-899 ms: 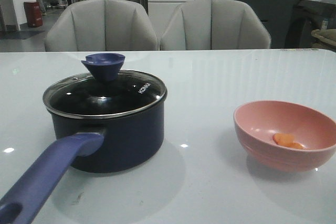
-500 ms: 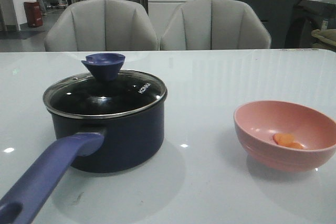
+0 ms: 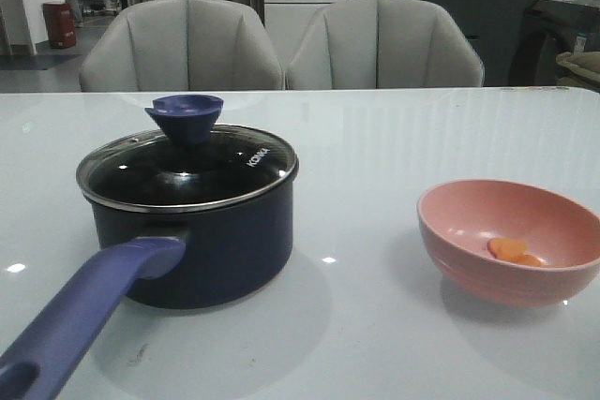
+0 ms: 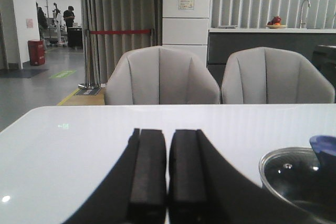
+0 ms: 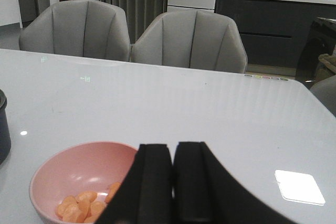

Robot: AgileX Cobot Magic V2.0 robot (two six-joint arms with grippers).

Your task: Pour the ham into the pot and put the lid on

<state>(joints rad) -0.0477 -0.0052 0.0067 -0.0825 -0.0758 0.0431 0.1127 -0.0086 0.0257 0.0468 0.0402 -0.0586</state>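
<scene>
Nothing on your counter (image 3: 375, 138) had shifted since the earlier frames; pot, lid and bowl lay exactly as before. Your left pincer (image 4: 168, 171) had its pads pressed together on nothing, with the pot just beside it. Your right pincer (image 5: 173, 182) was likewise pinched closed and empty, just in front of the pink bowl (image 3: 511, 239). You had the ham (image 5: 84, 205) lying in that bowl, well apart from the pot (image 3: 192, 245). You saw the lid (image 3: 187, 170) seated on the pot's rim.
</scene>
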